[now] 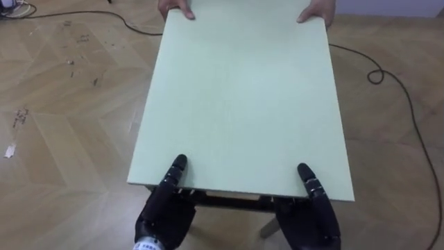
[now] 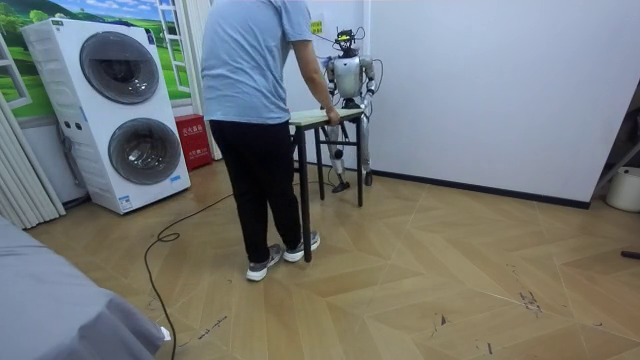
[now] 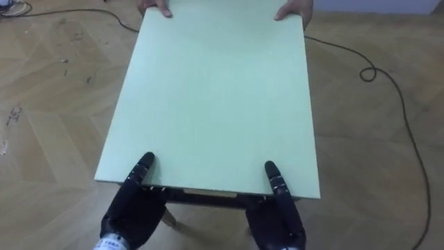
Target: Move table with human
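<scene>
Where the robot stands close to the white wall (image 2: 480,80) in the room view, one pale green rectangular counter on dark legs (image 1: 243,104) is held between it and a person in a blue shirt and dark trousers (image 2: 255,110), who faces the robot from the opposite short end. Item, left hand (image 1: 165,212): at the near edge of the counter towards its left corner, thumb laid flat on the top, fingers passing beneath the edge, so the board reads as pinched between them. Item, right hand (image 1: 312,219): the same grasp near the right corner, thumb on top, palm under the rim. Item, the person's two hands (image 1: 177,8): set on the far edge, one at each corner. Item, surroundings: light wooden parquet floor (image 1: 62,104) all about, and two stacked white front-loading washing machines (image 2: 120,110) at the room view's left, well apart from the counter. Condition of the task, by judgement: both parties have hold of their ends, so the taking-up appears done; whether the legs are clear of the floor cannot be told. Remaining: the carry itself and the setting down, at a place the views do not indicate. The top carries nothing that might slide.
</scene>
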Controlling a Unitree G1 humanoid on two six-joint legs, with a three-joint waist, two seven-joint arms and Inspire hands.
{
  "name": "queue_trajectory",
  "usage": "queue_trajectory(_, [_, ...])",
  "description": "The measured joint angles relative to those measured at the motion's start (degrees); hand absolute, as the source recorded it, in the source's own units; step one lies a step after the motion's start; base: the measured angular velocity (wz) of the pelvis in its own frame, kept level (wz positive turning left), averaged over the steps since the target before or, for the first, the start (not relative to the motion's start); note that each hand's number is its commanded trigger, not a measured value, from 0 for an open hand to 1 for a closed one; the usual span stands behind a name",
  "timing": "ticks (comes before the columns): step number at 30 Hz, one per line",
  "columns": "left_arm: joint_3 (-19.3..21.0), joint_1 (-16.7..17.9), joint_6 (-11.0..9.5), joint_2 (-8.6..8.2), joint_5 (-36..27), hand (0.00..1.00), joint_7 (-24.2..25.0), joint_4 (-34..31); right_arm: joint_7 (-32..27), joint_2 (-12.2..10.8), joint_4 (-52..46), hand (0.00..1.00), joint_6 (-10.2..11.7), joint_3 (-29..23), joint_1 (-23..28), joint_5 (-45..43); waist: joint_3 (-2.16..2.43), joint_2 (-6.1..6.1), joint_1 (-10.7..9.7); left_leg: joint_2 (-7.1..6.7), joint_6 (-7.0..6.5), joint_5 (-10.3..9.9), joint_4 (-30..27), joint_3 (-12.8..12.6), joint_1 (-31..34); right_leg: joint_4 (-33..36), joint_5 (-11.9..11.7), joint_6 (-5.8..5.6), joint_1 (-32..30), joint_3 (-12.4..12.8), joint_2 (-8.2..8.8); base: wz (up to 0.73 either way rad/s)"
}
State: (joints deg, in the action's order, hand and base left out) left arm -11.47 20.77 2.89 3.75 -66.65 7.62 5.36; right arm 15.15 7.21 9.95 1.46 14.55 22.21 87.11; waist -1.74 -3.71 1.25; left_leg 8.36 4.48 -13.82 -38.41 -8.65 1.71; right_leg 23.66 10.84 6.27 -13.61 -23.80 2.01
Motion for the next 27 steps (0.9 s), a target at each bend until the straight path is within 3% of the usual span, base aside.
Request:
queue_trajectory(2, [-0.06, 0.27, 0.34, 0.31, -0.03, 1.0, 0.04, -0.01, 0.15, 0.32, 0.0, 1.0, 0.22, 0.28, 0.11, -0.21, 0.01, 0.06, -0.33, -1.05, 0.86, -0.54, 5.03, 0.87, -1.54, -0.8, -1.7, -0.04, -1.12, 5.51, -0.4, 0.19])
queue_trajectory(3, [-0.07, 0.09, 0.34, 0.23, 0.02, 1.0, 0.17, -0.06, 0.66, 0.35, -0.03, 1.0, 0.47, 0.21, 0.1, -0.09, 0.01, -0.03, -0.92, -0.74, 2.45, -2.37, 7.87, 0.86, -1.96, -1.14, -2.21, -0.69, -1.96, 7.42, -0.57, 0.34])
queue_trajectory(6, [-0.23, -2.31, 0.42, -0.04, 1.39, 1.0, 0.03, -0.05, 1.15, -0.18, -0.15, 1.0, 0.86, -0.57, -0.36, 0.72, 0.02, -0.25, -0.69, 0.68, 1.57, -7.31, 18.33, 0.53, -3.96, 0.69, -2.97, -1.47, -5.71, 9.77, -1.97, 0.32])
queue_trajectory(8, [-0.38, -3.79, 0.42, -0.04, 0.98, 1.0, -0.87, 0.37, 0.77, -0.44, -0.14, 1.0, 0.36, -1.4, -1.25, 0.55, 0.01, -0.22, -0.71, -0.28, 0.9, -8.01, 20.91, 0.2, -4.2, 2.64, -3.74, -1.64, -7.98, 10.53, -1.76, 0.0])
queue_trajectory(11, [-0.51, -3.66, -0.37, -0.42, 0.26, 1.0, -1.41, 0.39, 0.09, -0.29, 0.14, 1.0, -0.41, -1.87, -2.71, -0.56, 0.02, -0.18, 0.34, -2.11, 0.4, -7.98, 21.84, 1.15, -4.13, 1.39, -5.76, -2.43, -8.88, 11.24, -1.05, -0.31])
queue_trajectory(15, [-0.23, -3.23, -0.76, -0.45, 0.28, 1.0, -1.42, 0.53, 0.57, -1.58, 0.79, 1.0, -1.63, -3.03, -2.78, -2.25, -0.18, 0.49, 0.48, -3.64, -1.8, -7.45, 22.15, 1.06, -2.99, -1.11, -8.81, -2.72, -9.34, 11.01, -0.34, -0.08])
queue_trajectory(20, [-0.12, -2.39, -0.7, -0.84, -0.36, 1.0, -1.4, 1.77, 0.47, -1.66, 1.28, 1.0, -3.66, -4.16, -2.4, -3.78, -0.15, 1.84, 0.75, -6.84, -4.98, -5.8, 22.01, 0.89, -2.15, -4.69, -15.56, -2.85, -9.14, 11.29, 1.48, -0.14])
queue_trajectory(22, [-0.31, -2.15, -0.62, -1.16, -0.88, 1.0, -1.48, 2.06, 0.43, -1.68, 1.37, 1.0, -4.04, -4.36, -2.4, -4.54, -0.11, 2.06, 0.39, -8.02, -6.09, -5.19, 21.41, 0.85, -1.15, -6.47, -18.58, -4.19, -9.06, 11.81, 2.32, -0.03])
queue_trajectory(23, [-0.48, -2.27, -0.6, -1.24, -1.27, 1.0, -1.82, 2.05, 0.42, -1.73, 1.36, 1.0, -4.04, -4.54, -2.48, -4.68, -0.08, 2.25, -0.18, -8.25, -6.98, -4.69, 21.01, 0.57, -0.07, -8.58, -20.58, -5.87, -8.67, 13.05, 2.74, 0.26])
queue_trajectory(24, [-0.51, -2.27, -0.42, -1.28, -1.26, 1.0, -2.14, 2.18, 0.23, -1.71, 1.38, 1.0, -4.01, -4.72, -2.19, -4.64, -0.08, 2.21, -1.15, -7.66, -7.29, -4.1, 21.07, -1.63, 0.36, -7.37, -19.72, -7.09, -8.22, 14.36, 3.31, 0.4])
queue_trajectory(25, [-0.54, -2.31, -0.19, -1.24, -1.11, 1.0, -2.27, 2.2, 0.21, -1.84, 1.36, 1.0, -3.97, -4.72, -1.69, -4.63, -0.07, 2.18, -1.33, -7.02, -7.05, -3.75, 21.1, -3.42, 0.36, -4.09, -16.71, -7.46, -8.14, 14.22, 4.08, 0.55])
queue_trajectory(26, [-0.63, -2.35, 0.04, -1.2, -0.47, 1.0, -2.38, 2.19, 0.23, -2.16, 1.16, 1.0, -3.67, -4.71, -0.62, -4.1, 0.02, 2.43, -1.46, -6.67, -6.81, -2.99, 21.71, -4.3, 0.44, 2.19, -10.0, -7.42, -7.02, 13.15, 5.29, 0.38])
queue_trajectory(27, [-0.47, -2.36, 0.02, -1.13, -0.05, 1.0, -2.38, 2.18, 0.25, -2.3, 1.13, 1.0, -3.23, -4.37, -0.25, -3.7, 0.16, 2.7, -1.14, -6.28, -6.46, -2.41, 22.09, -5.5, 0.7, 5.92, -5.16, -7.95, -5.21, 12.68, 5.99, 0.24])
